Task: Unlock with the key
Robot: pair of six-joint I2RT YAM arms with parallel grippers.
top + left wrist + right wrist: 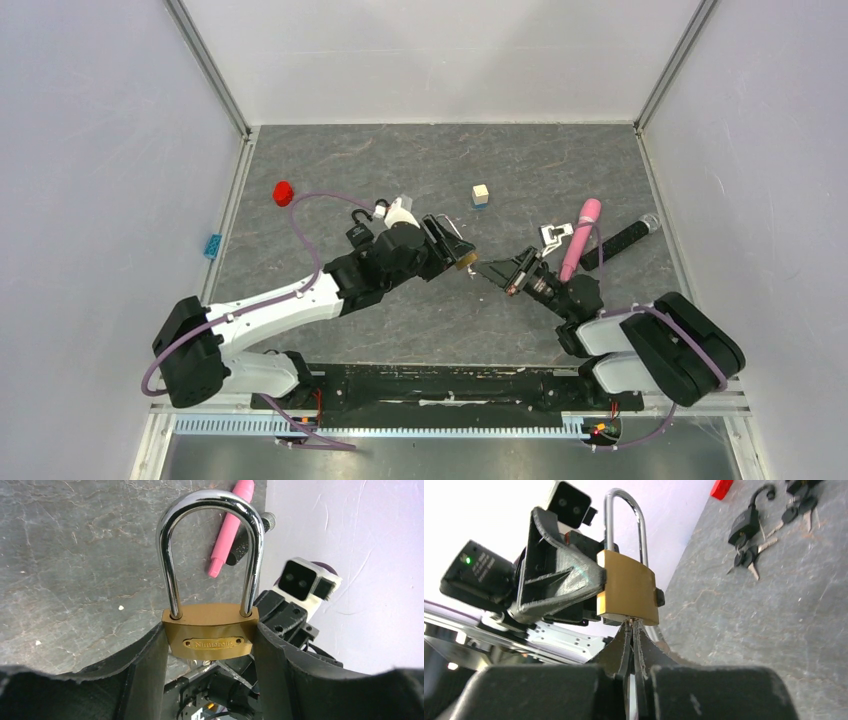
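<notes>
Your left gripper (455, 252) hugs the brass padlock (210, 630), right gripper (632, 632) pinches the key (631, 623) beneath, only right wrist shows that.

Satin brass padlock (210, 625) with glossy chrome shackle (210, 500); matt, veined grey tabletop (75, 555).

— The overhead view is bright and even. The white walls (100, 150) spread the light, so only faint, soft shade lies under the arms on the grey surface (420, 160).

— Sharp too, though details there are small. In the left wrist view, glare streaks run along the padlock (210, 630) shackle.

— The brass is crisp, but the left claw (209, 632) is dark and blurred along the bottom edge.

— It is the same in the right wrist view: the right claw (631, 630) is soft against the lens, and the wall behind washes out to white at the upper left.
</notes>
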